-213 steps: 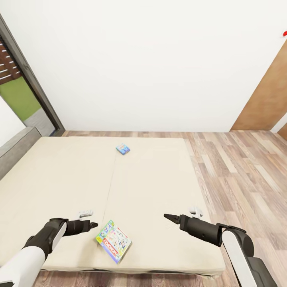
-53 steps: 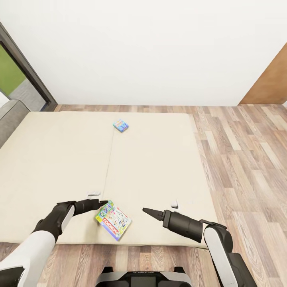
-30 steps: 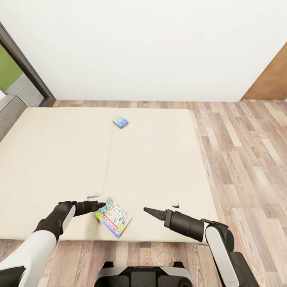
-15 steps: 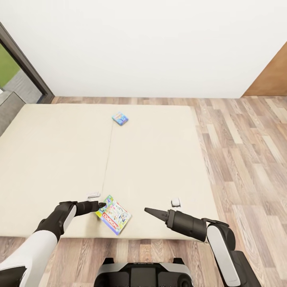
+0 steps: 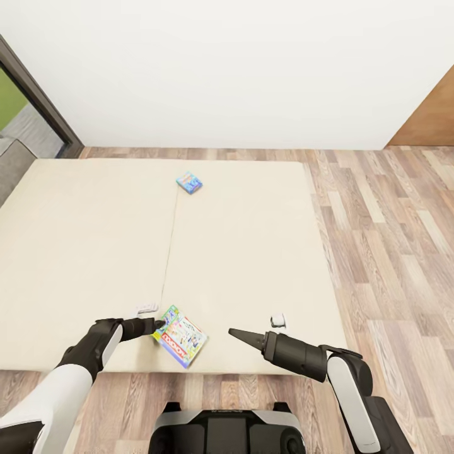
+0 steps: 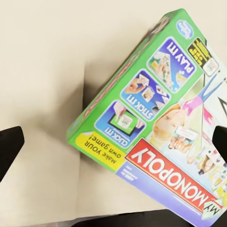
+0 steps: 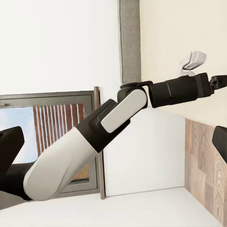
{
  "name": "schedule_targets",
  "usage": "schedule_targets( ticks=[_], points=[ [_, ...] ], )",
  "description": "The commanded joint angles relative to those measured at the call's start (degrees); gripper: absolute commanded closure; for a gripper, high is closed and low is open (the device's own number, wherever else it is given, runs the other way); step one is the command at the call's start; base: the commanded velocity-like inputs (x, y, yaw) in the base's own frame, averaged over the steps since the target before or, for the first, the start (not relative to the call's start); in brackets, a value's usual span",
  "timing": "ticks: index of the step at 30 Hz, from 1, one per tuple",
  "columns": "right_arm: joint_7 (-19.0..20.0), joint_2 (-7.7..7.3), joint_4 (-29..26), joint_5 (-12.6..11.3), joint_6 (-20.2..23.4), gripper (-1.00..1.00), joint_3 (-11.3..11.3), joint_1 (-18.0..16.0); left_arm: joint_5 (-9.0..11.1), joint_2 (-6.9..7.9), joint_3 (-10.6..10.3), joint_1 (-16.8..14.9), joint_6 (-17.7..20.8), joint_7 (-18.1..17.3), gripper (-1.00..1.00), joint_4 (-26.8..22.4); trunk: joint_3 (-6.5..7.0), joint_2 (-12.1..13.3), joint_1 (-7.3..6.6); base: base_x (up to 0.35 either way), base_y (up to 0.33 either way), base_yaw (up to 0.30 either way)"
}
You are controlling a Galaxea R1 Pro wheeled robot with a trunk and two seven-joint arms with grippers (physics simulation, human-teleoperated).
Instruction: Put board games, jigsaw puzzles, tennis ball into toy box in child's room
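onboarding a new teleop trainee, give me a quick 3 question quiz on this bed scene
1. True or false: the left gripper is at the near corner of the green-edged board game.
2. Which board game lies farther from the robot on the bed: A) the green-edged one, B) the blue board game?
3. Fill in: in the left wrist view, the gripper's two fingertips stand apart, so it is ____.

Key: 1 true; 2 B; 3 open. The right gripper hovers beside the green-edged game, holding nothing.
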Motion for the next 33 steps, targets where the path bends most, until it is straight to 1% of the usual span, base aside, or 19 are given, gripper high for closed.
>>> schedule_targets(
  ticks=[1,13,33],
  points=[
    [0.28,0.06,0.00,0.19,0.24,-1.00,-0.05,-0.05,0.00,-0.08,0.27,-0.02,0.40,-0.23,-1.00,-0.08,-0.16,-0.09,0.03,0.000,0.000,0.000],
    [0.17,0.26,0.03,0.24,0.24,-1.00,0.23,-0.07,-0.03,-0.26,0.11,-0.02,-1.04,-0.15,-1.00,-0.08,-1.30,-0.09,0.03,0.000,0.000,0.000],
    [-0.02,0.30,0.03,0.28,0.24,-1.00,0.47,-0.08,0.07,-0.26,0.09,-0.02,-1.31,-0.47,-1.00,-0.08,-3.18,-0.09,0.03,0.000,0.000,0.000]
  ],
)
